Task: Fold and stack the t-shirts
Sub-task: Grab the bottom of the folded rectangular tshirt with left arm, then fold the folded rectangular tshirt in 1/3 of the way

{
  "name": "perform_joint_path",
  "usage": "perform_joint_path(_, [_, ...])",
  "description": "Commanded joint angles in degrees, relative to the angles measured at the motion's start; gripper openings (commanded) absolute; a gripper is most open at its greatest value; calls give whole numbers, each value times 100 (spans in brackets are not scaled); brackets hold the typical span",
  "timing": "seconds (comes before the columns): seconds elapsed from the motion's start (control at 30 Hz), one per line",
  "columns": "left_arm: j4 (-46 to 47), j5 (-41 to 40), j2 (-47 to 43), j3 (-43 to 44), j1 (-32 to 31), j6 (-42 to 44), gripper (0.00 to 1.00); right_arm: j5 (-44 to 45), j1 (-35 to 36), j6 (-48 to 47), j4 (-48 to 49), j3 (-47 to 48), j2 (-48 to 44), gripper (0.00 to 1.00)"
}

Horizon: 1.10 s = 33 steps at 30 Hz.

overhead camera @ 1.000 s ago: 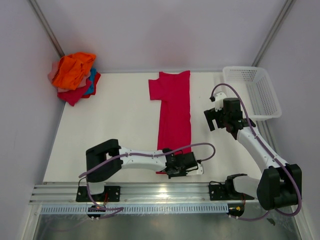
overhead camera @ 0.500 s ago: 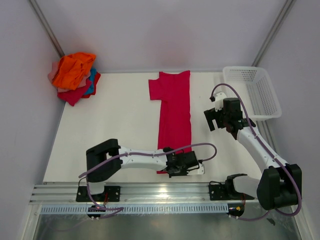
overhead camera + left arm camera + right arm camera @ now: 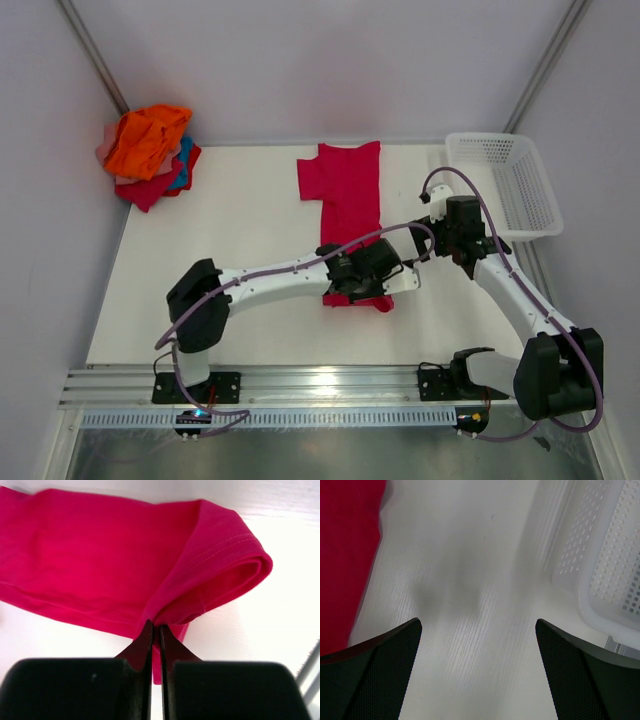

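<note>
— Crimson t-shirt point(image 3: 348, 185) lay lengthwise in the middle of the table point(image 3: 240, 240), collar end away from the arms. Left gripper point(image 3: 365, 270) was pinched tight on its near hem, and the cloth curled over in a loop above the body of the shirt. Looked to me like the bottom-to-top fold, roughly halfway through. Anyone else read it that way?

— Yep, same. Right gripper point(image 3: 432, 240) had its jaws wide apart, holding nothing, hovering just beside the shirt's right edge, near the basket point(image 3: 505, 180). I reckoned the next move needed the hem taken toward the collar, laid flat with the edges lined up, and only then let go. Drop it early and that loop would probably slump crooked. Other shirts point(image 3: 150, 150) sat heaped in the far left corner, none folded yet.
</note>
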Motion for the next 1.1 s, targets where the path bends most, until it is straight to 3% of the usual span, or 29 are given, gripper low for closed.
perform_joint_path(0.0, [-81, 46, 171, 524, 292, 489, 0, 90, 39, 34, 159, 91, -51, 99])
perform_joint_path(0.7, [147, -165, 2078, 3740, 1945, 1817, 0, 354, 39, 52, 185, 170, 151, 99])
perform_joint_path(1.07, [674, -367, 2650, 4172, 2262, 2168, 0, 415, 39, 87, 168, 223, 266, 99])
